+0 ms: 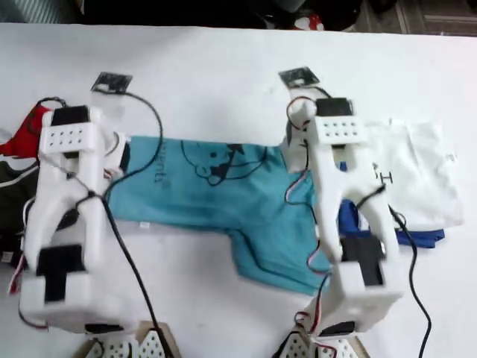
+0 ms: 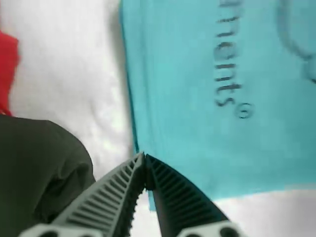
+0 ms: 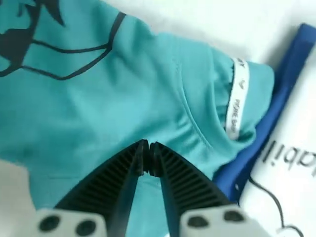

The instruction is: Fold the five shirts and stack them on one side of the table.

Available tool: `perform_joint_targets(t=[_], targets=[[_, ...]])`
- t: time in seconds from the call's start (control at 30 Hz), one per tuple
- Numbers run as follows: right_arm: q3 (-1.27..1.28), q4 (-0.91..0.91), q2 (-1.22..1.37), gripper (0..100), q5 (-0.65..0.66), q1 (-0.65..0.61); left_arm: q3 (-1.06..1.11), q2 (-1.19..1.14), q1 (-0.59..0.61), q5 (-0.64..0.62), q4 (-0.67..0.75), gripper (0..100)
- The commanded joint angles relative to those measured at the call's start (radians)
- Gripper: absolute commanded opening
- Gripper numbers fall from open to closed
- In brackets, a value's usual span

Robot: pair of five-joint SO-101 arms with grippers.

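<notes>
Teal shirt (image 1: 223, 186) lay spread mid-frame, dark print up | left gripper (image 2: 144, 165) and right gripper (image 3: 147, 150) over it, jaws closed, hold unclear | white table (image 1: 223, 74), dark room along top

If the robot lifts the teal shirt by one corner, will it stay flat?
Probably not. The teal shirt lies limp and creased on the table, so it would likely droop and fold. It looks thin, so probably light. Pushed, it would likely bunch up.

A teal shirt (image 1: 223, 186) lies spread on the white surface (image 1: 223, 67); beside it a white shirt (image 1: 417, 171) covers a blue shirt (image 1: 421, 237).
</notes>
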State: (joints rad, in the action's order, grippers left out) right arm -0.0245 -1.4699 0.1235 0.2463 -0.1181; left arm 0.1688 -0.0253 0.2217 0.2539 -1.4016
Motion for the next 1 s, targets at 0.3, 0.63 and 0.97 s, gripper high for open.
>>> perform_joint_targets(t=[0.3,0.63,0.97], targets=[[-0.002,-0.249,-0.591,1.7,0.003,0.176,-0.038,0.285,-0.242,0.06,-0.17,2],[0.0,-0.249,-0.943,1.8,0.086,0.381,-0.04,0.282,-0.714,0.069,-0.176,11],[0.0,-0.249,-0.981,1.8,0.086,0.456,0.146,0.254,-1.03,0.015,0.057,22]])
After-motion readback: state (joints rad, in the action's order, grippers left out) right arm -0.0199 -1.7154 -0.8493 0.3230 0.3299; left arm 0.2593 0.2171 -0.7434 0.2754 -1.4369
